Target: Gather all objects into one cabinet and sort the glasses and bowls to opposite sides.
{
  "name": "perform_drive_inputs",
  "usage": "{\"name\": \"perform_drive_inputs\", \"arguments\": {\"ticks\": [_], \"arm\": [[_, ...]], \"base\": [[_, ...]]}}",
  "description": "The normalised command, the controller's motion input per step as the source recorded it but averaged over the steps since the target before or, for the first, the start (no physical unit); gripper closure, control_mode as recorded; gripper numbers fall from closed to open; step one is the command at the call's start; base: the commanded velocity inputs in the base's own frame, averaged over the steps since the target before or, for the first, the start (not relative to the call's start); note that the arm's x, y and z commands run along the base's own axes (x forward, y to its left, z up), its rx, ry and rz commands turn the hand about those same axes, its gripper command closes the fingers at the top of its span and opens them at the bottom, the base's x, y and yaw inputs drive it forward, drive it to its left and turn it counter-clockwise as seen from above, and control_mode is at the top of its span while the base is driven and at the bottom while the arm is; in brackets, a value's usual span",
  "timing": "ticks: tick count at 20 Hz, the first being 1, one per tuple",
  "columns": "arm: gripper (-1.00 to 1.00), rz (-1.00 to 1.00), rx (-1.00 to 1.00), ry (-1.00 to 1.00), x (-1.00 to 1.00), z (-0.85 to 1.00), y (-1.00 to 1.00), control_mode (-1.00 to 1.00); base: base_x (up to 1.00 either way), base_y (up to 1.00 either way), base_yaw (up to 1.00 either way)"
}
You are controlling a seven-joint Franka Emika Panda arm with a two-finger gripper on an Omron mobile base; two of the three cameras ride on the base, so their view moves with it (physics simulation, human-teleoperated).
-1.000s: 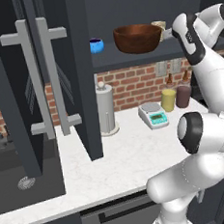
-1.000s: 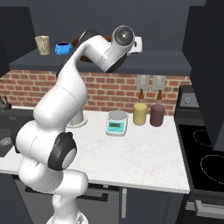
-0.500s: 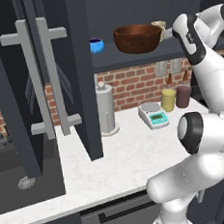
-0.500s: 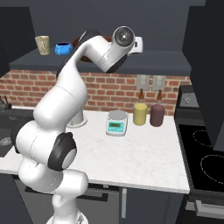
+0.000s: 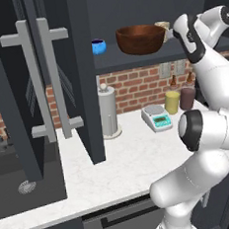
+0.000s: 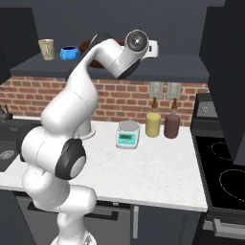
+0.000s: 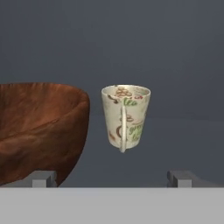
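Observation:
My gripper (image 7: 112,178) is open, and its two fingertips (image 7: 43,178) stand wide apart with nothing between them. Straight ahead of it, some way off, stands the pale cream cup (image 7: 125,117), upright with its handle facing me. The brown wooden bowl (image 7: 39,131) sits close on the left. All four objects rest on the dark cabinet shelf (image 5: 131,60): the small blue bowl (image 5: 98,46), the wooden bowl (image 5: 141,38), a second cup and the cup (image 5: 163,28), which my arm partly hides. From the right base, the second cup (image 6: 46,49) and blue bowl (image 6: 69,52) stand at the shelf's left end.
The open cabinet door (image 5: 49,88) with long grey bar handles juts out over the counter at left. On the white counter (image 6: 143,162) stand a paper-towel roll (image 5: 107,112), a kitchen scale (image 6: 127,135) and two canisters (image 6: 153,124). A stovetop (image 6: 225,167) lies at right.

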Motion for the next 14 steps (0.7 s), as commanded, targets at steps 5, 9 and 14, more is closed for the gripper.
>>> {"name": "perform_drive_inputs", "arguments": {"ticks": [5,9,14], "arm": [[-1.0,0.0,0.0,0.0,0.23,0.0,-0.06,-1.0],[-1.0,0.0,0.0,0.0,0.08,0.0,-0.03,-1.0],[-1.0,0.0,0.0,0.0,0.07,0.0,-0.05,-1.0]], "base": [[0.0,0.0,0.0],[0.0,0.0,0.0],[0.0,0.0,0.0]]}}
